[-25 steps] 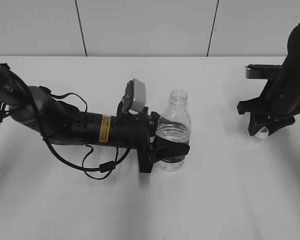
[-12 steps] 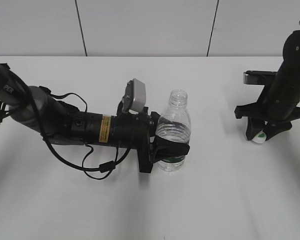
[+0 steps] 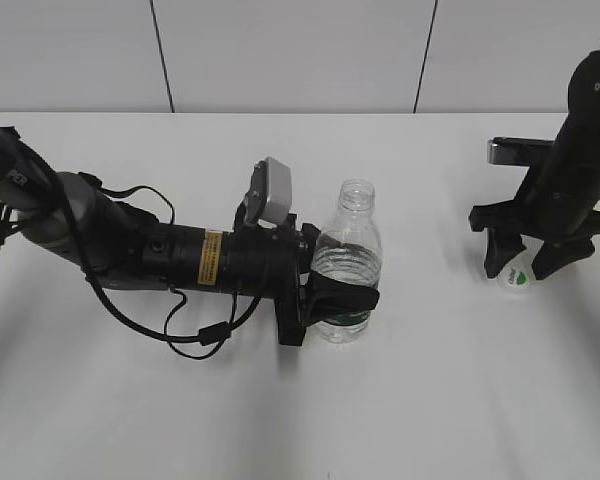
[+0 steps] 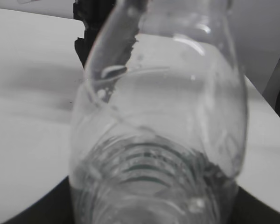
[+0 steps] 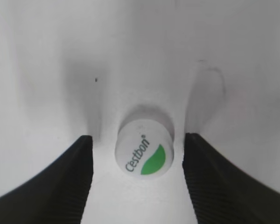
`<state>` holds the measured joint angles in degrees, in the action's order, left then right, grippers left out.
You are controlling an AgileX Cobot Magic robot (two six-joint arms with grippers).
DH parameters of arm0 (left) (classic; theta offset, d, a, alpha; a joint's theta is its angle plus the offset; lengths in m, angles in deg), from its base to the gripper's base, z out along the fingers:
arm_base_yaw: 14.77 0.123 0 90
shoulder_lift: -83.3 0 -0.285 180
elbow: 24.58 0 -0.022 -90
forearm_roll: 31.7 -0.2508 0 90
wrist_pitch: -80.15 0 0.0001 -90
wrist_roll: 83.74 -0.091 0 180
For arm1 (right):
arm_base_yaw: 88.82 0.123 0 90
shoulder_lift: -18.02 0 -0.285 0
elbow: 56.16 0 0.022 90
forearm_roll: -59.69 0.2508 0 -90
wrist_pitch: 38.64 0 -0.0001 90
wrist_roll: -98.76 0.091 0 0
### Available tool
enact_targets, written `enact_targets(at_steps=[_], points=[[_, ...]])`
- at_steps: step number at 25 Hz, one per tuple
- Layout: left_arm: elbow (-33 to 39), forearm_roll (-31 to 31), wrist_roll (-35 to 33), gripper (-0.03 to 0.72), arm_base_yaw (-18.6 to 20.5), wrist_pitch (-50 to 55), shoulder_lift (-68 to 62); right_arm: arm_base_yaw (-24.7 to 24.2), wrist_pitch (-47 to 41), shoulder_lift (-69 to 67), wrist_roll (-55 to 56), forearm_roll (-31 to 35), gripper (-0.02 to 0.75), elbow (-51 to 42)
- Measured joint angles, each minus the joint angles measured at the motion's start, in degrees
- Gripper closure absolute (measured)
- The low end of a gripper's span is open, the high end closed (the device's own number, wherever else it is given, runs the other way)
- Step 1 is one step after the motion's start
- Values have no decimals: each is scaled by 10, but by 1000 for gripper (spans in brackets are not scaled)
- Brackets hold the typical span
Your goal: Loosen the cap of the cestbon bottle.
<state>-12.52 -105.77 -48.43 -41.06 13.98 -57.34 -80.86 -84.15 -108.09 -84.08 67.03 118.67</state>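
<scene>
The cestbon bottle point(image 3: 346, 262) stands upright on the white table with its neck open and no cap on it. My left gripper point(image 3: 342, 293) is shut on its lower body at the green label. The bottle fills the left wrist view point(image 4: 163, 121). The white cap point(image 3: 518, 276) with its green half-disc lies flat on the table at the right. In the right wrist view the cap point(image 5: 144, 152) sits between my open right jaws point(image 5: 137, 175), with a gap on each side. My right gripper point(image 3: 528, 259) stands open just over it.
The white table point(image 3: 440, 400) runs to a grey panelled wall at the back. My left arm with its cable loop point(image 3: 195, 335) lies across the left half of the table. The right arm's base point(image 3: 515, 148) sits at the far right.
My right gripper came down to the table with the cap and opened. The cap now lies free on the table between the jaws. The left arm and bottle have not moved.
</scene>
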Motion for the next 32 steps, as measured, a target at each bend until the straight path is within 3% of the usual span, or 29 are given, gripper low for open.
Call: enact_targets(at_steps=[4, 12, 26, 32], points=[[0, 1, 0, 321, 0, -2, 0, 0, -38, 20, 0, 1, 262, 26], [4, -1, 1, 169, 0, 14, -2, 0, -58, 72, 0, 2, 262, 65], [4, -8, 1, 159, 0, -26, 65, 0, -78, 82, 1, 3, 262, 75], [5, -10, 17, 159, 0, -27, 128, 0, -125, 82, 1, 3, 262, 90]])
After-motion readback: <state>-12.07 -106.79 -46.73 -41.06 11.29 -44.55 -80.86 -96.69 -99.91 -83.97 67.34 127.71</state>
